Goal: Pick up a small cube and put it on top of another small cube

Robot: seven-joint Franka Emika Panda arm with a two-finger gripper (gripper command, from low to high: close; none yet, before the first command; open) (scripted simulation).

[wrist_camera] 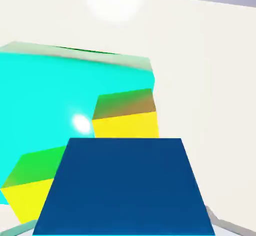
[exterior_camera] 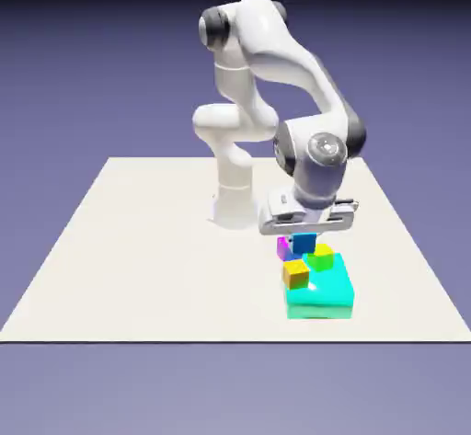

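Exterior view, clock set on flat glossy cyan block (exterior_camera: 333,295): plain orange cube (exterior_camera: 295,275) at ten o'clock, yellow-green cube (exterior_camera: 321,257) at twelve, plain blue cube (exterior_camera: 304,243) near eleven. Magenta-purple cube (exterior_camera: 282,248) at blue cube's nine. Tabletop (exterior_camera: 156,258) off-white. Arm (exterior_camera: 276,47) white, joints dark grey.

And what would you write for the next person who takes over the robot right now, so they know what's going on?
Gripper: shut on a blue cube.
Where things are: in the exterior view, the orange cube and yellow-green cube are by the big cyan block; a magenta cube is partly behind the blue one.
Done: blue cube gripped. I can't tell if it is touching the magenta cube.
Left: get it resting on another small cube, then let go.
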